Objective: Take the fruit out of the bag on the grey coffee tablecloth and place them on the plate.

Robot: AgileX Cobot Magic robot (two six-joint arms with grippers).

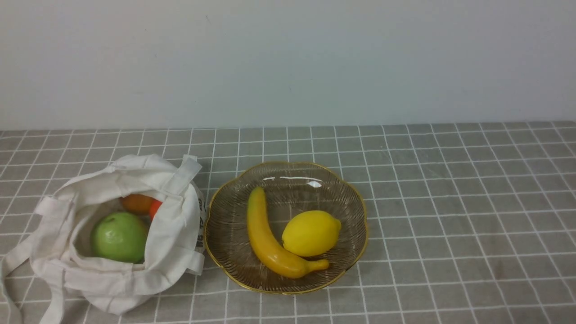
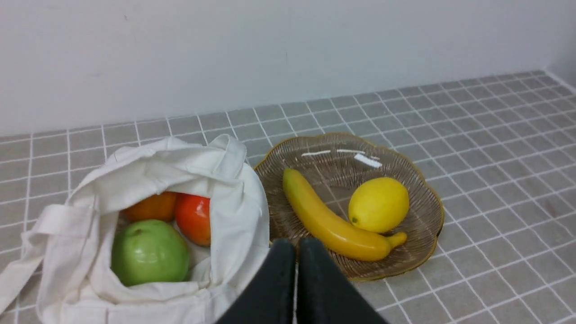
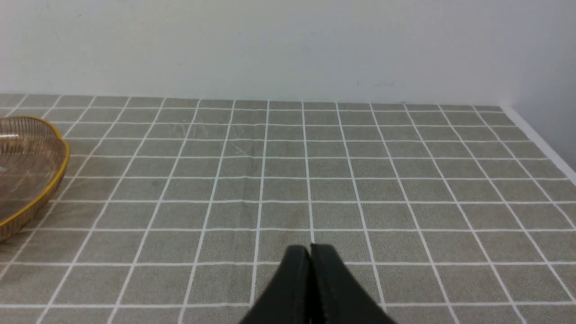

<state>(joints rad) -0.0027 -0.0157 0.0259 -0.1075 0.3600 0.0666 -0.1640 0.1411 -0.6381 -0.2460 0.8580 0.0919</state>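
Green apple point(image 1: 119, 237) sits left of the plate point(image 1: 209, 252), so spread the left gripper point(image 2: 291, 243), pressed together and empty, before dipping bagward.

The bag point(image 1: 175, 234) is of soft matt cloth, the plate point(image 1: 288, 290) looks of ribbed glossy glass, and the lemon point(image 1: 311, 233) looks smooth.

From here, all I get of the robot is its fingers point(image 2: 243, 301), dark, close to black, and plain, with long tapering sides that narrow to small blunt tips. The other arm's fingers point(image 3: 281, 292) look just the same, a matching dark pair with straight slanting edges, though their surfaces are too dim and soft to show any finer detail.
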